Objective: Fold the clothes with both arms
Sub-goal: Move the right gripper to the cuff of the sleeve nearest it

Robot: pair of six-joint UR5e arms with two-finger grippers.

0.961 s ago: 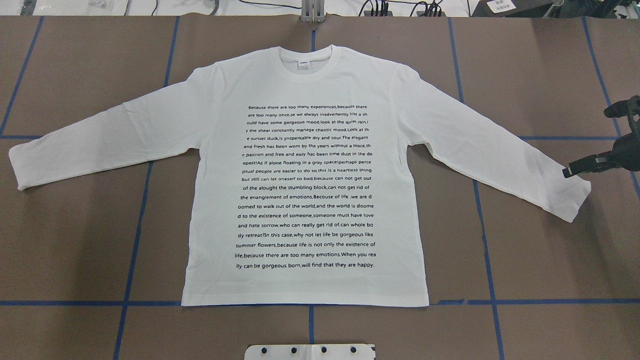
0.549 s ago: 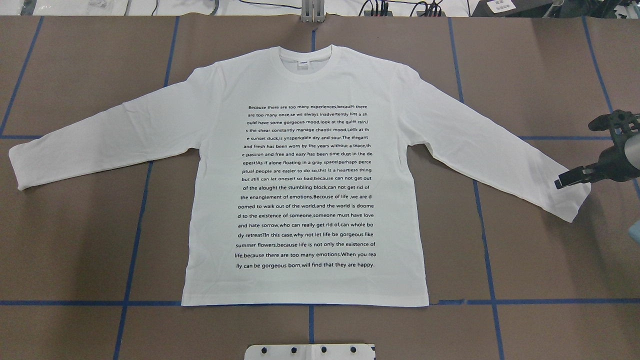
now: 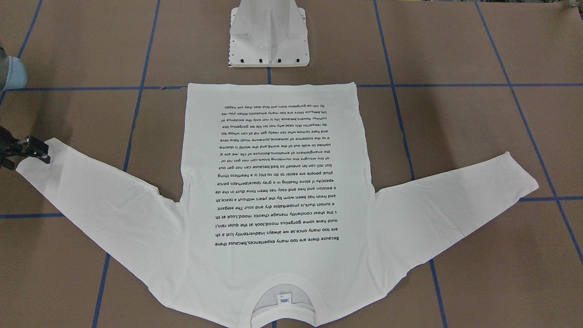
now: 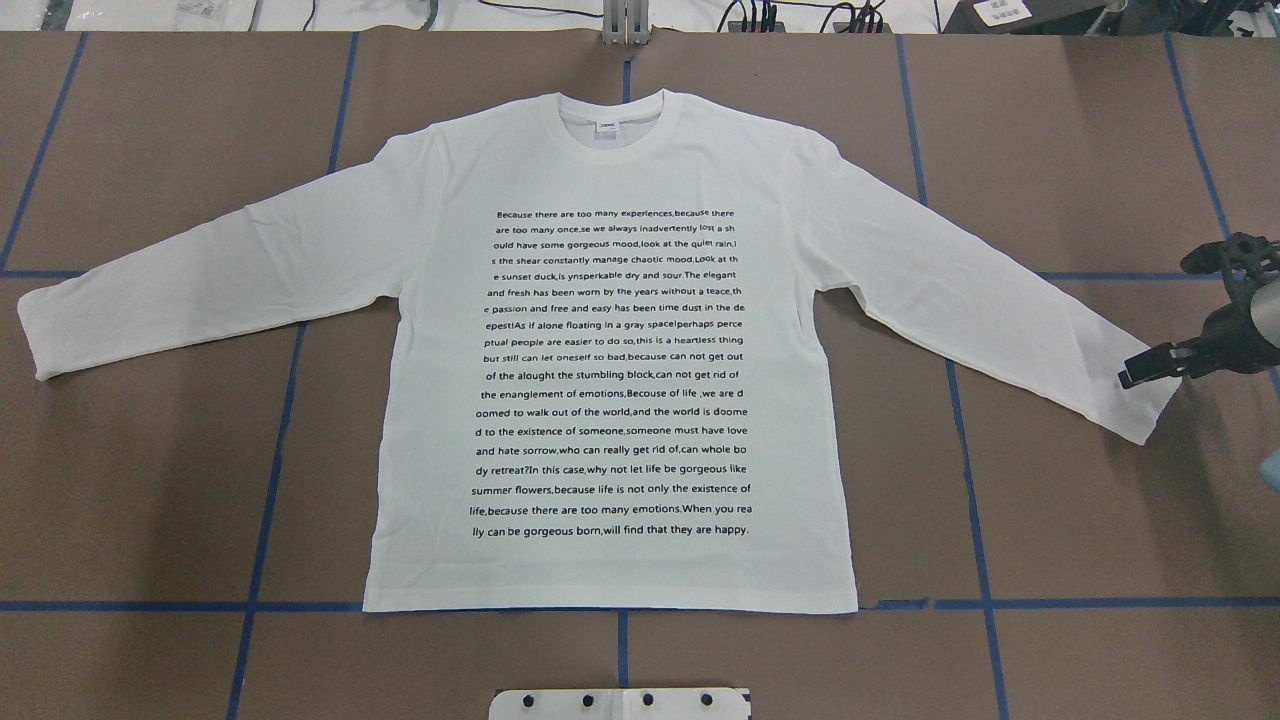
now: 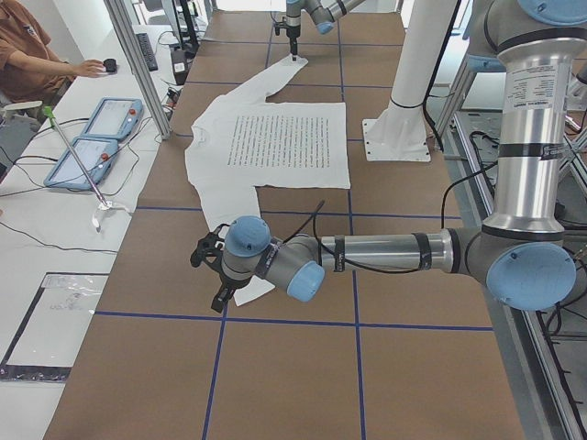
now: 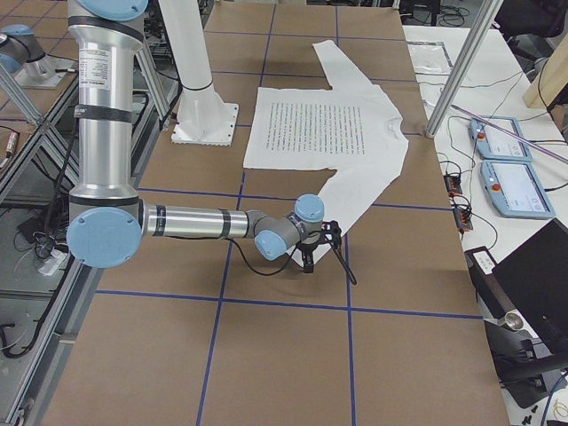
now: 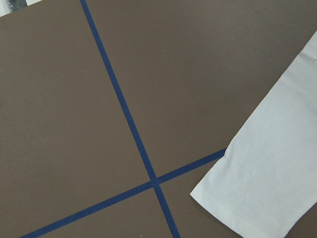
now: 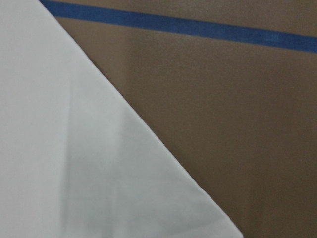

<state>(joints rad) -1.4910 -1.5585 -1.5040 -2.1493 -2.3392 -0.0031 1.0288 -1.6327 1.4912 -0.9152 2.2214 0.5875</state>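
Observation:
The white long-sleeved shirt (image 4: 610, 160) lies flat, face up, sleeves spread, collar away from the robot. My right gripper (image 4: 1135, 370) stands low over the right sleeve's cuff (image 4: 1150, 410). In the front-facing view (image 3: 43, 152) its fingers show a gap, so it looks open and empty. The right wrist view shows the sleeve's cloth (image 8: 74, 148) close up, with the brown table and blue tape beside it. My left gripper (image 5: 213, 275) shows only in the exterior left view, beside the left cuff (image 5: 249, 291). I cannot tell whether it is open or shut. The left wrist view shows that cuff (image 7: 262, 188).
The white pedestal base (image 3: 268, 41) stands just behind the shirt's hem. The brown table (image 4: 1080, 520) bears blue tape lines. An operator (image 5: 37, 55) and two teach pendants (image 5: 92, 137) are on the far side, beyond the metal frame posts.
My right gripper has moved a little toward the robot's side along the right cuff. The shirt has not moved.

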